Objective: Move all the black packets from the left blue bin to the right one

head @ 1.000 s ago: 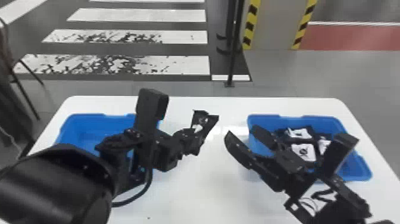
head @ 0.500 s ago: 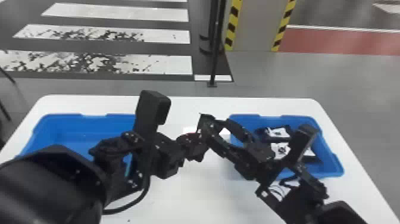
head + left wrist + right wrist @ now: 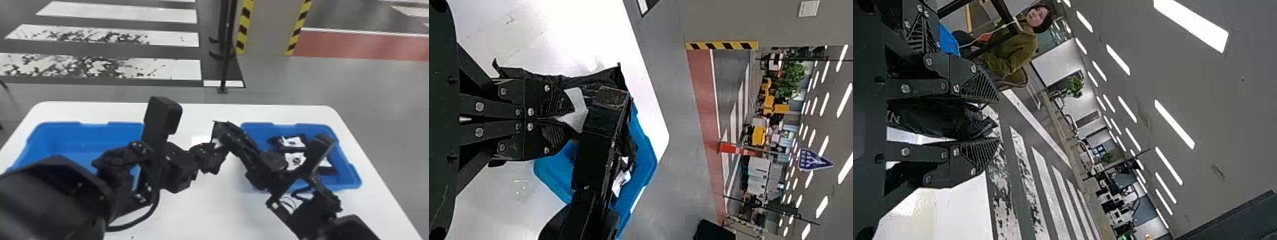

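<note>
Between the two bins, the left gripper meets the right gripper above the table. A black packet with a white patch is between them. In the left wrist view the left gripper is shut on the packet, and a right finger crosses in front of it. Seen from the right wrist, the right gripper has its fingers apart on either side of the black packet. The left blue bin is partly behind the left arm; several black packets lie in the right blue bin.
The white table carries both bins, with bare surface between them and in front. A dark pole stands on the floor beyond the far edge. The right forearm hangs over the right bin's near left side.
The right gripper has moved left from beside the right bin, and its fingers have come around the packet. The left gripper keeps its hold. The head view has swung somewhat to the right.
</note>
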### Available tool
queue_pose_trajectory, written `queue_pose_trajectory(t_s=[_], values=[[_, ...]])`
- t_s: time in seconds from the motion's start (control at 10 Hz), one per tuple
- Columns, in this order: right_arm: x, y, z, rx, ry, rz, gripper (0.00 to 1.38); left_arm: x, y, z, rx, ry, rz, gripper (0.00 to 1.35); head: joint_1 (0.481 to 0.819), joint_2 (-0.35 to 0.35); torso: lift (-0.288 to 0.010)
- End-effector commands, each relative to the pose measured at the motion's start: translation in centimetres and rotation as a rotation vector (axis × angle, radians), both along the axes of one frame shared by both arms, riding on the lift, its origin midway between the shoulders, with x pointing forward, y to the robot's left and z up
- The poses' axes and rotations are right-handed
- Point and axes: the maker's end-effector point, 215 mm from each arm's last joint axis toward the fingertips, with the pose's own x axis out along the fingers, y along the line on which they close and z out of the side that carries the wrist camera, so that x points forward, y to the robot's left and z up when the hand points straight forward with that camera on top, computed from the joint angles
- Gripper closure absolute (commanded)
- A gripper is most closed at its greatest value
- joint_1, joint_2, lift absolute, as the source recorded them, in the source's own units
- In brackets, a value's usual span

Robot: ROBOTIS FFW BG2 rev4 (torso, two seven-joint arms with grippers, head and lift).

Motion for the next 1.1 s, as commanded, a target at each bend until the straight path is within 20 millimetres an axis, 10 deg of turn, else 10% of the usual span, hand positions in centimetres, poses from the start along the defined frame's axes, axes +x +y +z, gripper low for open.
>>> queue_pose_trajectory(t_s=[0.0, 0.2, 0.4, 0.7, 1.0], values=[[0.0, 0.0, 0.2, 0.001, -0.005, -0.001, 1.28, 0.1, -0.1, 0.2, -0.004, -0.005, -0.002, 1.21, 0.695, -0.114, -0.14], [-0.1, 0.1, 0.4, 0.003, -0.008, 0.003, 1.28, -0.1, -0.1, 0.2, -0.016, 0.0, -0.003, 1.13, 0.695, -0.115, -0.14], [0.9, -1.3, 1.1, 0.005, -0.024, -0.024, 1.28, -0.7, 1.1, -1.3, -0.037, 0.046, 0.03, 0.16, 0.695, -0.113, -0.14], [3.4, -6.9, 0.0, -0.056, -0.023, -0.126, 1.28, -2.0, 6.1, -1.2, -0.087, 0.062, 0.144, 0.16, 0.695, -0.12, -0.14], [7.8, -18.4, -3.9, -0.219, 0.016, -0.323, 1.28, -2.8, 11.7, 0.2, -0.122, 0.032, 0.273, 0.17, 0.695, -0.137, -0.14]])
